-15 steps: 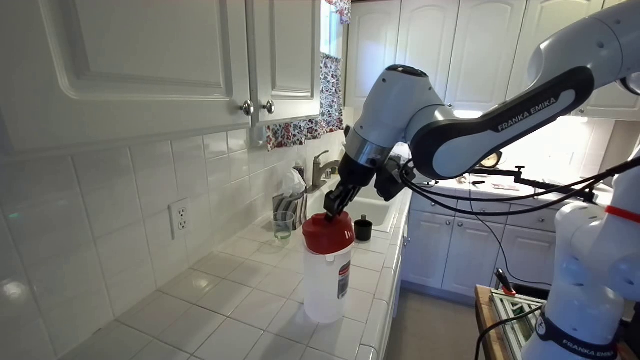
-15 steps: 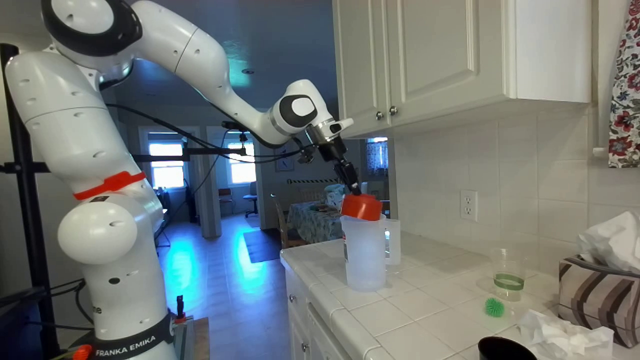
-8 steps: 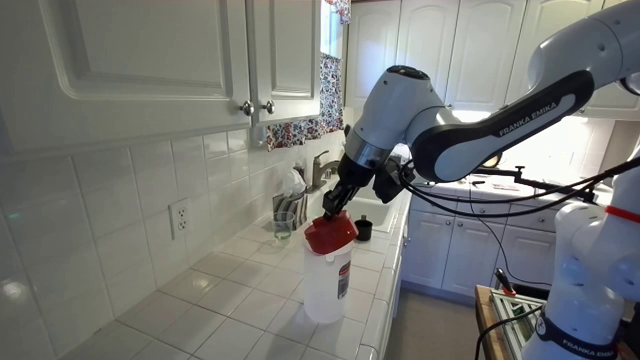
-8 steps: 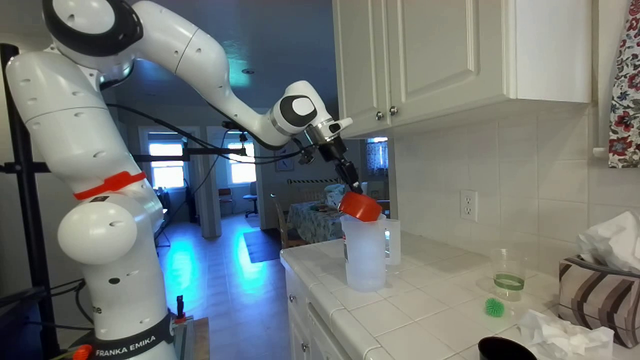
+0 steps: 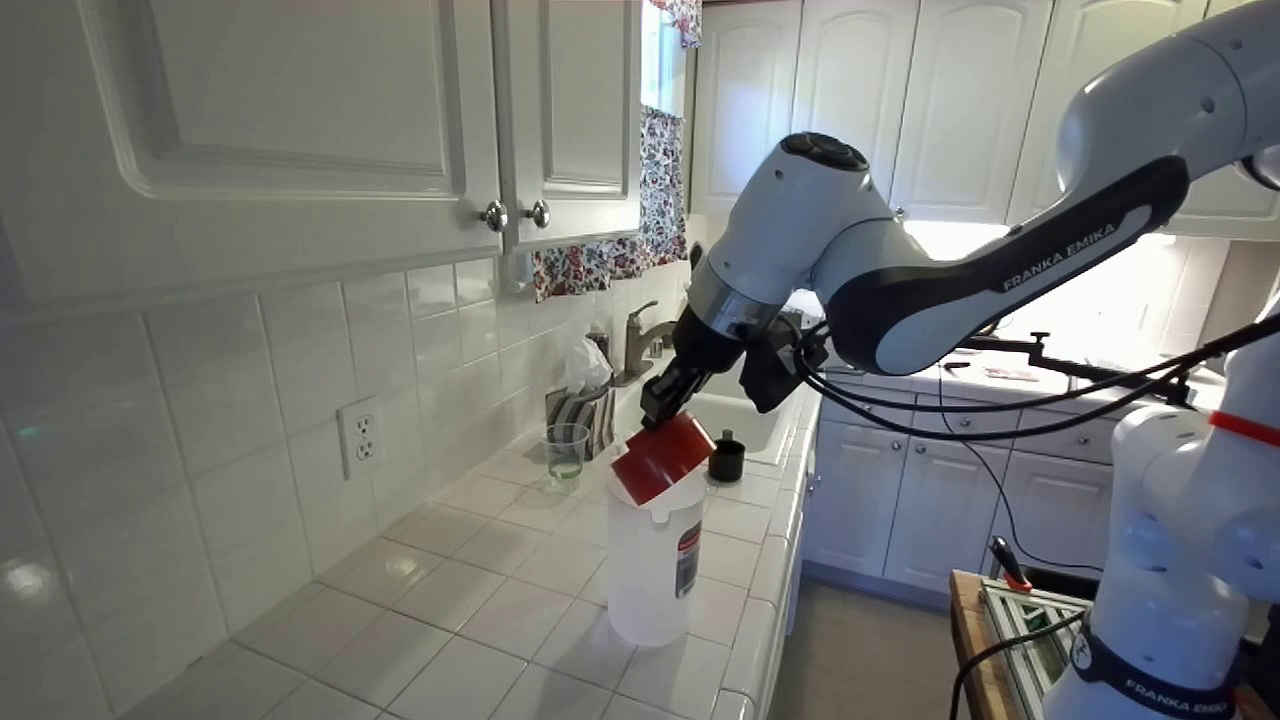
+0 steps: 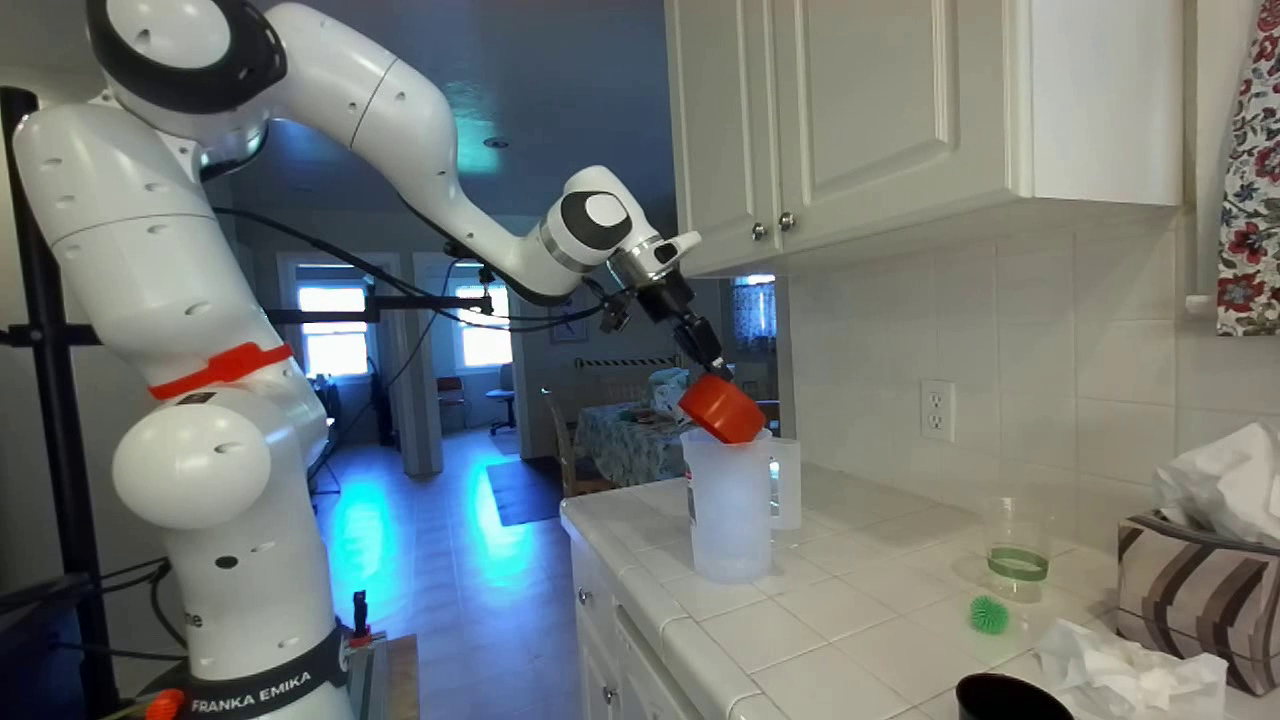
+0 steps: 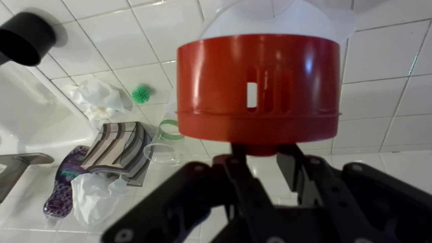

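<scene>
lid (image 5: 663,458) over pitcher (image 5: 652,580) | pitcher on counter (image 5: 450,620) | ball (image 6: 989,615) near cup (image 6: 1018,565)

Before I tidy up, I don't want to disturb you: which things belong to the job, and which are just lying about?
In the job:
gripper
lid, held tilted
pitcher, below it

Seemingly lying about:
green ball
clear cup
black cup
tissue box
crumpled tissue
purple bottle
</scene>
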Robot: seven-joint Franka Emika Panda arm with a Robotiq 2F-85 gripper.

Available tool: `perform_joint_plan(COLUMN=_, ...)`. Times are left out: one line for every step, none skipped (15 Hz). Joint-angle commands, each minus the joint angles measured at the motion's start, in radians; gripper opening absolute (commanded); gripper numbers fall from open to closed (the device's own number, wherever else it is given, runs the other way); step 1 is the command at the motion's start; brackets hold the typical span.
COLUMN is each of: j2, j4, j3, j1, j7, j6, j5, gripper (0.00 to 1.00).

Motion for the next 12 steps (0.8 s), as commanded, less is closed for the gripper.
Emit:
perform_joint_plan(j2=0.017, j4=0.016, j3=0.019, j1=-0.014, j7=0.052, j6=-0.005, j5=-0.066, gripper=0.08)
perform_joint_plan(j2=0.023, j4=0.017, j3=0.016, j1=-0.009, j7=0.05, j6=-0.008, j5=-0.064, gripper=0.08)
perform_joint_plan(j2=0.027, j4=0.019, j3=0.011, j1=-0.002, j7=0.036, j6=-0.011, j5=-0.051, gripper=0.08)
perform_joint_plan(j2=0.031, j4=0.019, j3=0.008, j1=0.003, j7=0.026, j6=-0.013, j5=-0.042, gripper=0.08)
perform_joint_plan(j2=0.036, j4=0.02, j3=0.004, j1=0.007, j7=0.018, j6=-0.016, j5=-0.033, gripper=0.08)
perform_joint_plan(j2=0.041, j4=0.022, j3=0.0, j1=0.012, j7=0.008, j6=-0.019, j5=-0.024, gripper=0.08)
perform_joint_plan(j2=0.045, j4=0.022, j3=-0.002, j1=0.014, j7=0.007, j6=-0.022, j5=-0.02, gripper=0.08)
perform_joint_plan(j2=0.049, j4=0.024, j3=-0.006, j1=0.02, j7=-0.006, j6=-0.031, j5=-0.005, gripper=0.56)
perform_joint_plan(j2=0.051, j4=0.024, j3=-0.012, j1=0.027, j7=-0.023, j6=-0.036, j5=0.013, gripper=0.58)
perform_joint_plan(j2=0.053, j4=0.025, j3=-0.016, j1=0.032, j7=-0.033, j6=-0.042, j5=0.026, gripper=0.63)
perform_joint_plan(j2=0.057, j4=0.026, j3=-0.028, j1=0.047, j7=-0.072, j6=-0.051, j5=0.067, gripper=0.7)
perform_joint_plan(j2=0.057, j4=0.027, j3=-0.035, j1=0.054, j7=-0.094, j6=-0.061, j5=0.094, gripper=0.78)
